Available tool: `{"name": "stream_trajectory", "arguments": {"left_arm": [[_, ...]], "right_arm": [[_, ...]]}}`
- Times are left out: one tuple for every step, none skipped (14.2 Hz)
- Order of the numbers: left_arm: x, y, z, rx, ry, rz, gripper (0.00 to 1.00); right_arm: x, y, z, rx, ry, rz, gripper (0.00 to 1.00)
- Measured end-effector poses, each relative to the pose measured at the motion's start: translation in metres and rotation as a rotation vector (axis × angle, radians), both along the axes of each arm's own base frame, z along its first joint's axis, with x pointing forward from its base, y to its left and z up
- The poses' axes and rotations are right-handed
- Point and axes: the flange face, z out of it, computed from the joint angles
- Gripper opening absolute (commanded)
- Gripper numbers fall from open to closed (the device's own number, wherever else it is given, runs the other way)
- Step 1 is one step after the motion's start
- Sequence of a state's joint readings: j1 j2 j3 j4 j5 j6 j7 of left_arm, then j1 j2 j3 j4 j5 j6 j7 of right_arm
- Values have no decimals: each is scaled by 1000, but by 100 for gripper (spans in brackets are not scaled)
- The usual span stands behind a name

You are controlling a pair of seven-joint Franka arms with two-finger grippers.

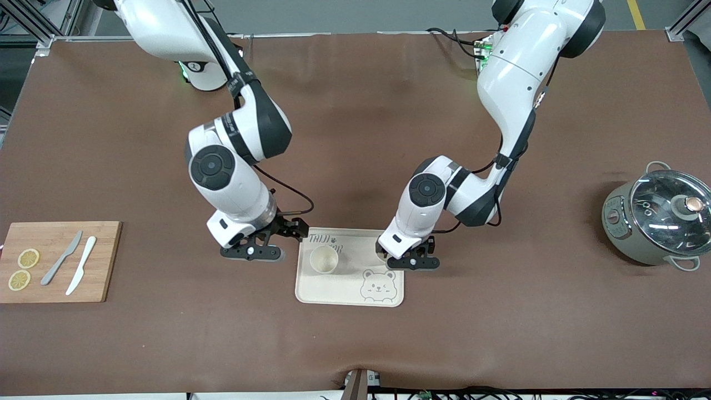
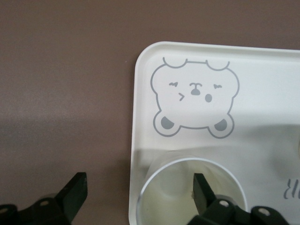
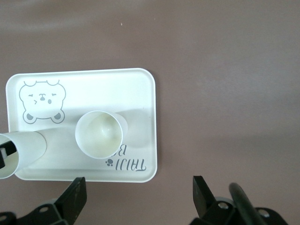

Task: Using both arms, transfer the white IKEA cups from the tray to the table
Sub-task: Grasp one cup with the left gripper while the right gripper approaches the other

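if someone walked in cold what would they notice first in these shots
Probably the cream bear tray mid-table, with one white cup standing free on it. A second cup sits at the tray's edge toward the left arm's end, the left claw open astride its wall, one finger inside. The right claw hangs open over bare table beside the tray. Off at the ends: a glass-lidded pot and a cutting board.

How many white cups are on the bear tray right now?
2. One cup stands on the bear tray, free; the other cup stands at the tray's left-arm edge, the left claw open around its wall.
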State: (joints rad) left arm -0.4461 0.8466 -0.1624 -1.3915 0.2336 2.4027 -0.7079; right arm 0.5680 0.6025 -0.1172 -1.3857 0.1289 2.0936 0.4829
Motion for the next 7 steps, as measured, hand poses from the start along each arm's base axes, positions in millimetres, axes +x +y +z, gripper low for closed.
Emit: {"name": "stream_trajectory", "arguments": {"left_arm": [[0, 1, -1, -3, 3, 23, 0], [-1, 1, -2, -4, 5, 40, 0], [-2, 0, -3, -6, 4, 49, 0], [-2, 0, -3, -6, 2, 53, 0], [-3, -1, -4, -5, 1, 54, 0], [-3, -1, -4, -5, 1, 54, 0], [-3, -1, -4, -5, 2, 53, 0]], "right_arm": [[0, 3, -8, -2, 1, 3, 100], [0, 6, -14, -5, 3, 6, 100], [0, 7, -18, -8, 7, 8, 100], [0, 8, -21, -9, 9, 8, 100], [1, 8, -24, -9, 7, 8, 100], [1, 9, -26, -8, 4, 8, 100], [2, 10, -29, -7, 0, 8, 100]]}}
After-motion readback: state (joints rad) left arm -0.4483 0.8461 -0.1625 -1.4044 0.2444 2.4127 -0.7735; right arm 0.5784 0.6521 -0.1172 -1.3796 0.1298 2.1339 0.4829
